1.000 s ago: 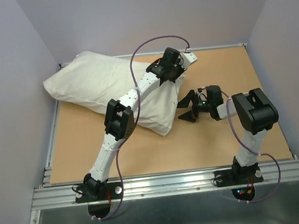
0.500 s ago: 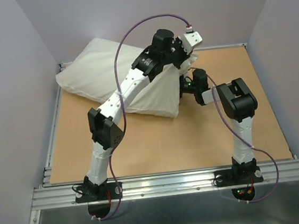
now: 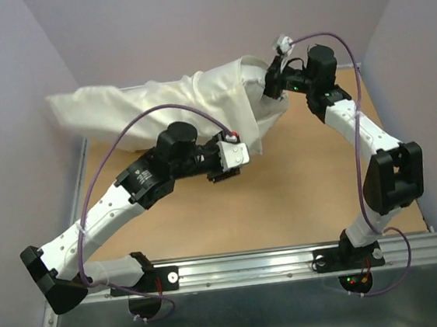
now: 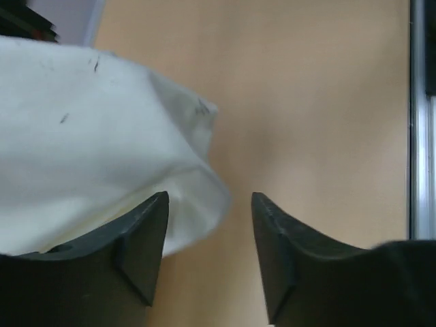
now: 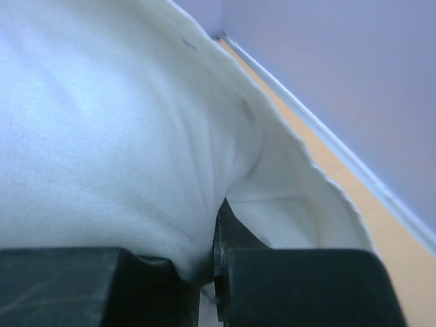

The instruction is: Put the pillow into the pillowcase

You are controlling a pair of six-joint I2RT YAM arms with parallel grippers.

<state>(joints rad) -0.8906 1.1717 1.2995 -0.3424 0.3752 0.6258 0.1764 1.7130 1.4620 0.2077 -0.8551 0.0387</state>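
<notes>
right gripper [image 3: 274, 94]: pinched tight on a fold of the pillowcase [image 3: 158, 107], up near the back wall. The wrist view shows cloth squeezed between both fingers [image 5: 286, 286].
left gripper [image 3: 224, 176]: spread apart with nothing between the fingers [image 4: 146, 238], high over the table [image 3: 308, 193].
pillowcase vs left gripper: the drooping corner hangs just beside one finger, partly behind it, not in the gap.
pillowcase spot: strung from the right gripper across to the left wall. Can't tell if the corner touches the table.
pillow: can't pick it out from the case. The left stretch looks stuffed.
count: one pillowcase, two grippers, one table.
</notes>
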